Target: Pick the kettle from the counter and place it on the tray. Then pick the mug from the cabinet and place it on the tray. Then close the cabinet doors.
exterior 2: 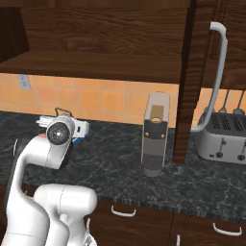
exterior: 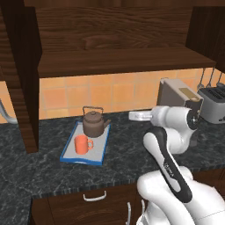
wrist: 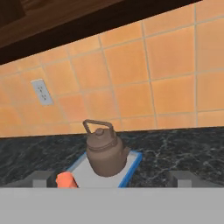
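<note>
On the dark marbled counter (exterior: 132,154) lies the blue-rimmed tray (exterior: 100,149), bearing the brown kettle (exterior: 93,123) at its back and the orange-red mug (exterior: 82,144) at its front. The hand view shows the kettle (wrist: 105,152) upright on the tray (wrist: 133,168), with the mug (wrist: 65,179) at the lower left. My gripper (exterior: 133,115) hovers to the right of the tray, apart from both, and points toward them. It is open, fingertips (wrist: 41,177) spread wide with nothing held. The cabinet (exterior: 123,61) stands open, its doors (exterior: 24,88) (exterior 2: 190,81) swung outward.
A boxy coffee machine (exterior 2: 156,134) stands on the counter right of my arm, with a silver toaster (exterior 2: 223,137) further right. The right door's long bar handle (exterior 2: 218,72) juts out over the counter. A wall outlet (wrist: 42,92) sits on the orange tiles.
</note>
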